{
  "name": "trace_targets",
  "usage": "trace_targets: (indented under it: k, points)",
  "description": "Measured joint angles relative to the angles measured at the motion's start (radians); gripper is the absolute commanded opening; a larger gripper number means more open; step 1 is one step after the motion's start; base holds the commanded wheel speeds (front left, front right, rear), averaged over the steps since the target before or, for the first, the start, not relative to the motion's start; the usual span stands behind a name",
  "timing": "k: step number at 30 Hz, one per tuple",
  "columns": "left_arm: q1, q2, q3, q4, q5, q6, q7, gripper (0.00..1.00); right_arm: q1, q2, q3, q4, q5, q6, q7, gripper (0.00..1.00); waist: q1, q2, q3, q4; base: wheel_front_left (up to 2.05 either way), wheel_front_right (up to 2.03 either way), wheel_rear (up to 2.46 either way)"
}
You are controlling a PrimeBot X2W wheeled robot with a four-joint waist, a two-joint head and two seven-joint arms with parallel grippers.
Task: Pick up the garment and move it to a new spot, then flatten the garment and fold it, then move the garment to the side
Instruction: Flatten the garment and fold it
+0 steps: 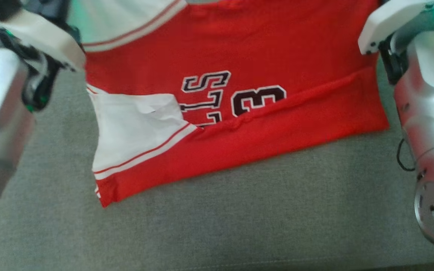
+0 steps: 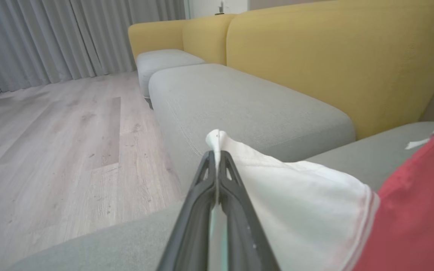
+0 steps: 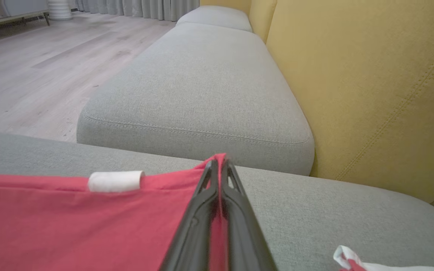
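While pressed together at the left wrist view's middle, pinching the white sleeve (image 2: 296,188) of the red garment (image 1: 239,49): left gripper (image 2: 217,154). Spread across the head view's top middle, on the grey sofa seat (image 1: 239,218). Readable there in black with white edges: "S" (image 1: 205,81) and "3" (image 1: 258,99). Pinching the red edge, pressed together too: right gripper (image 3: 220,162).

Head camera: I am looking steeply down, close over the red jersey (image 1: 239,49) on the grey sofa seat (image 1: 239,210). Wrist cameras: both are sighting low along my fingers (image 2: 196,218), beside the yellow backrest (image 2: 333,56). All views are sharing jersey and seat.
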Motion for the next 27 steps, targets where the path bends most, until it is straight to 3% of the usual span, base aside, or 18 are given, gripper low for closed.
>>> trace_targets:
  k: [9,18,27]
  points:
    - [-0.151,-0.052,0.02,0.19,0.048,-0.018,-0.108,0.0,-0.087,-0.01,0.164,0.016,0.237,0.0,-0.06,0.0,0.0001,0.0,0.023,-0.025,0.0,0.0,0.0]
    - [-0.088,-0.104,-0.059,0.246,0.065,-0.054,-0.148,0.0,0.012,-0.082,0.414,-0.023,0.462,0.0,-0.033,0.0,0.0001,0.0,-0.008,0.019,0.0,0.0,0.0]
    - [0.084,-0.074,-0.146,0.15,0.053,-0.064,-0.139,0.0,0.169,-0.262,0.639,-0.187,0.721,0.0,0.088,0.0,-0.0002,0.0,-0.085,0.072,0.0,0.0,0.0]
